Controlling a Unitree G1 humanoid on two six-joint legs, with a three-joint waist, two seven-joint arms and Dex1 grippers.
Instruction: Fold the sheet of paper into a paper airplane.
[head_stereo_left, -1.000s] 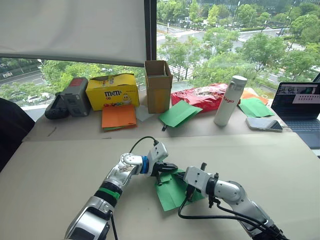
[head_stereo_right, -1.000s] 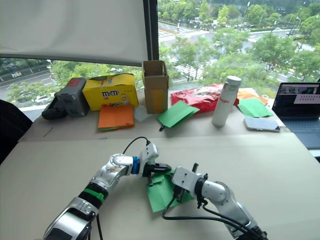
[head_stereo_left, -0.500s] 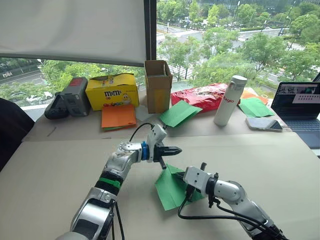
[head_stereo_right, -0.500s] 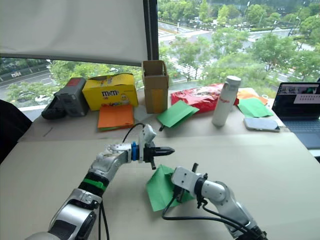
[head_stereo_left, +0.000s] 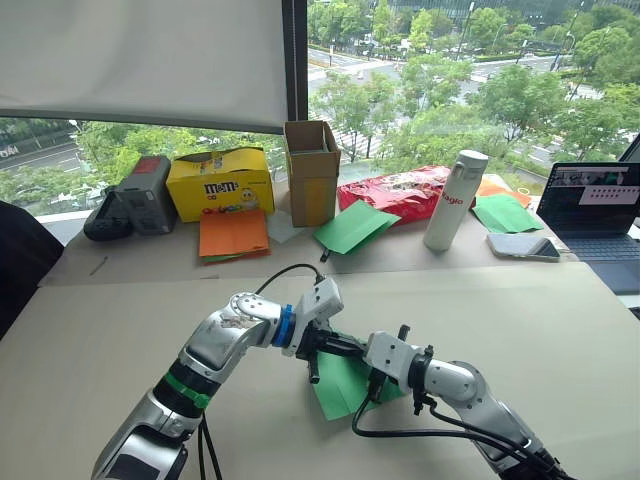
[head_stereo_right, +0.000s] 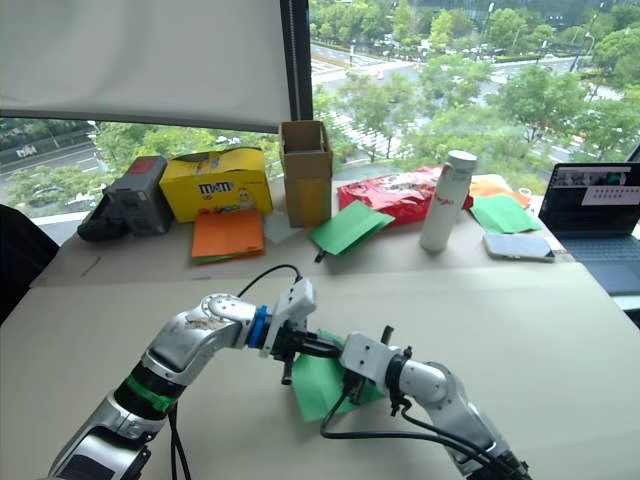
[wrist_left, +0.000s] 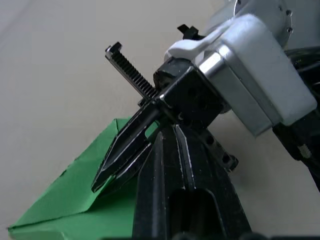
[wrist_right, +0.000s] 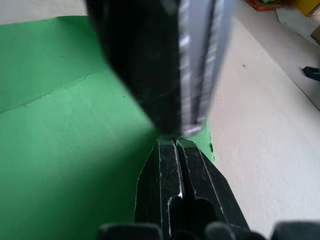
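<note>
Left eye view: I see the sheet of paper (head_stereo_left: 345, 385) lying on the surface (head_stereo_left: 100, 330), at about 6 o'clock, low and close to my robot. It is folded into a green wedge, not a plane yet. My left gripper (head_stereo_left: 345, 348) comes in from 9 o'clock and my right gripper (head_stereo_left: 352, 352) from 4 o'clock. They meet over the top edge of the paper. I think they sit so close because one pins the paper while the other presses a crease.

Right eye view: same scene. Far back at 12 o'clock stand a brown box (head_stereo_right: 305, 172) and a white bottle (head_stereo_right: 446, 200), well apart from my paper. Other green sheets (head_stereo_right: 350, 227) lie back there too; those are not mine.

Left wrist view: my left fingers (wrist_left: 180, 185) are pressed together with nothing between them. The right fingers (wrist_left: 125, 155) cross just above them, also closed, tips down near the green paper.

Right wrist view: my right fingers (wrist_right: 182, 180) are closed tight and rest on the green paper. A dark blurry shape, likely my left gripper, hangs right above them.
</note>
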